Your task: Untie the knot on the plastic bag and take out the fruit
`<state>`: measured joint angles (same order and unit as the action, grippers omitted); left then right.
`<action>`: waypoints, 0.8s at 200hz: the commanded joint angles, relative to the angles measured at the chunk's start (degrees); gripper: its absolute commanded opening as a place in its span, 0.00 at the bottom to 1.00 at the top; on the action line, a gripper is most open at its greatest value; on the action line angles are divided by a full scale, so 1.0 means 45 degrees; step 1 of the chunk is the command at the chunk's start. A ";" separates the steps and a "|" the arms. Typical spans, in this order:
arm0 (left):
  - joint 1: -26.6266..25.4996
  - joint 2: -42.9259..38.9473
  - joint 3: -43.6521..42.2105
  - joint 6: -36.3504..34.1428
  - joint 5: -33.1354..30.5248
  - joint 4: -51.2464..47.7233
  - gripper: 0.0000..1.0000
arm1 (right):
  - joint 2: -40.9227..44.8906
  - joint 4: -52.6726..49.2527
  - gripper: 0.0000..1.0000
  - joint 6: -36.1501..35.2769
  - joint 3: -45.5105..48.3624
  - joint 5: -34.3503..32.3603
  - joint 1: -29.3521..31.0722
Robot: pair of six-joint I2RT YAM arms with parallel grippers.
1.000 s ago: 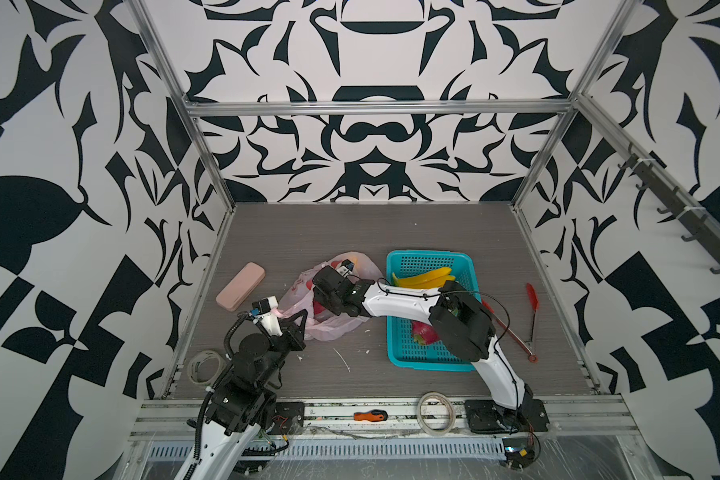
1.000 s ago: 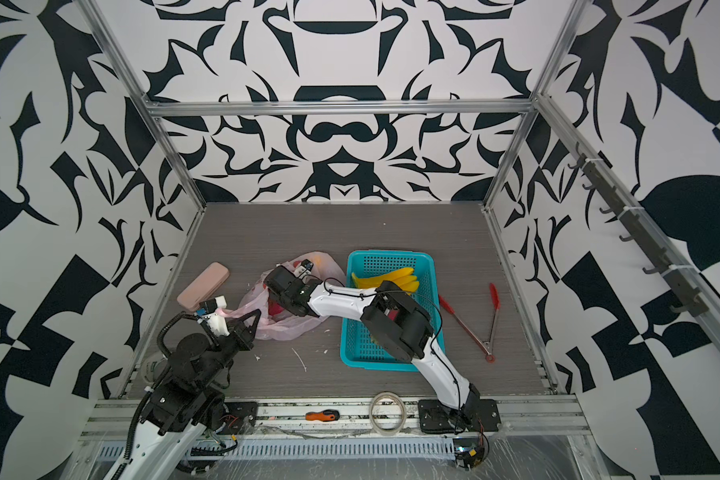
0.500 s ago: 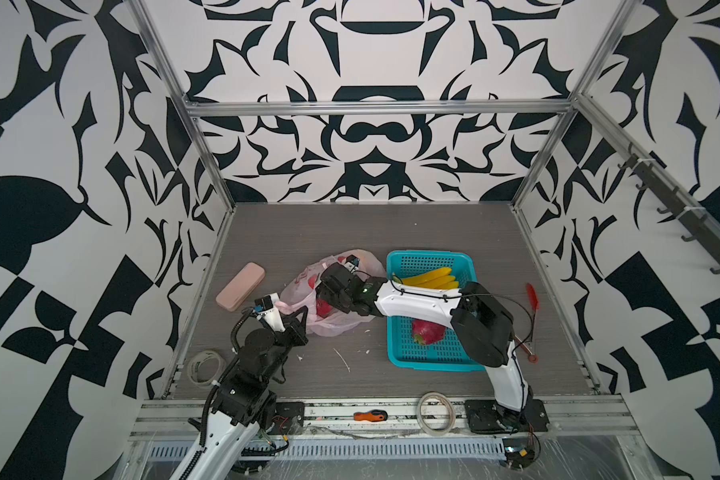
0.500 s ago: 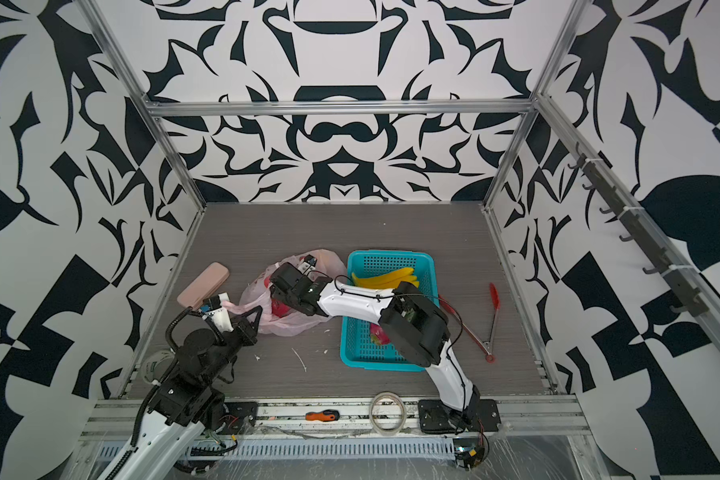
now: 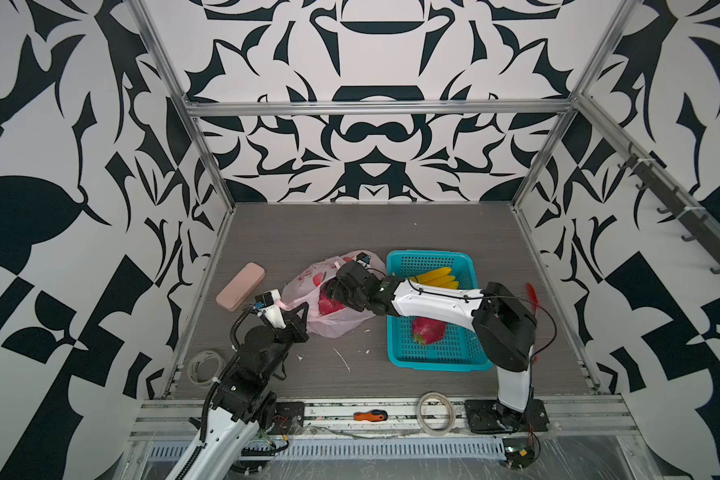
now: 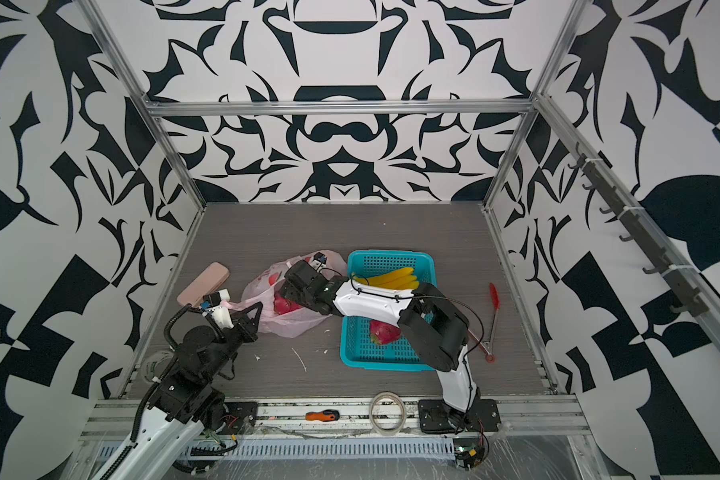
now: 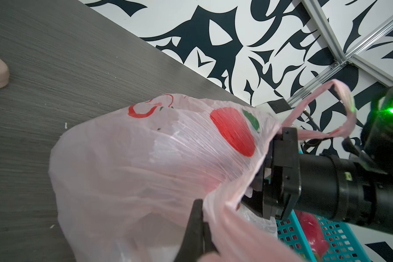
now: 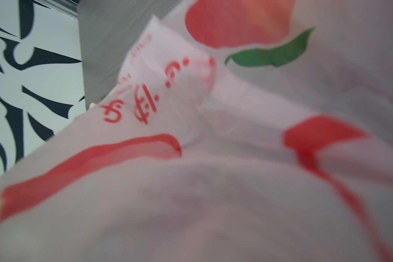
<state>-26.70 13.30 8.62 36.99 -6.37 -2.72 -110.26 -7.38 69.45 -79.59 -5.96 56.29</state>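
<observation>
Both top views hang high above the near edge and look down toward the far wall [image 5: 371, 158], taking in the whole table [image 5: 391, 232]; they share almost everything, offset slightly sideways. The left wrist camera sits low, close against the plastic bag [image 7: 134, 163], facing far and right toward the teal basket [image 7: 340, 233]. The right wrist camera is pressed against the bag, facing left, blurred.
</observation>
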 commanded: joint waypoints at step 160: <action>-0.0044 0.2635 0.0077 0.0259 0.0498 0.2617 0.00 | 0.2152 0.1890 0.00 -0.1176 0.1105 0.2051 -0.1162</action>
<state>-26.70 23.14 9.26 37.41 -5.13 2.85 -104.18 -2.81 64.49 -74.48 2.57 51.33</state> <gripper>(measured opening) 0.045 0.761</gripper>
